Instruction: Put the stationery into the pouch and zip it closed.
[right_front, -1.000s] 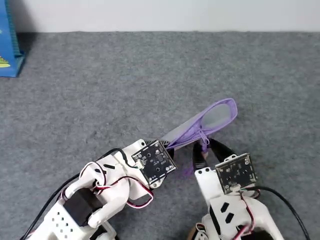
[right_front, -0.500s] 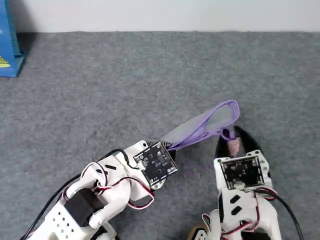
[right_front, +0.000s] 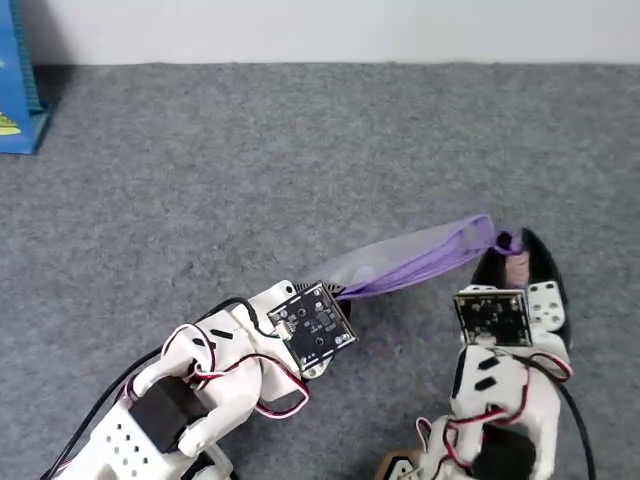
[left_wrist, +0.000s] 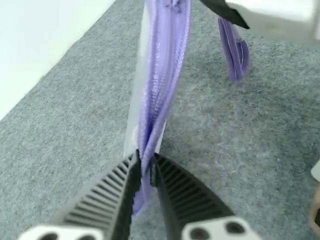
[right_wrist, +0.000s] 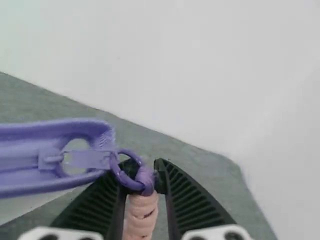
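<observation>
Right now the purple pouch hangs stretched across the lower middle of the high view, lifted off the grey mat between the two arms. At its lower-left end the left gripper has its jaws pinched tight on the pouch's edge, right at the zip. At the right end the right gripper is clamped on the zip pull, at the pouch's far corner. A blue box sits at the upper left edge.

No lettering is legible, even on the blue box.
</observation>
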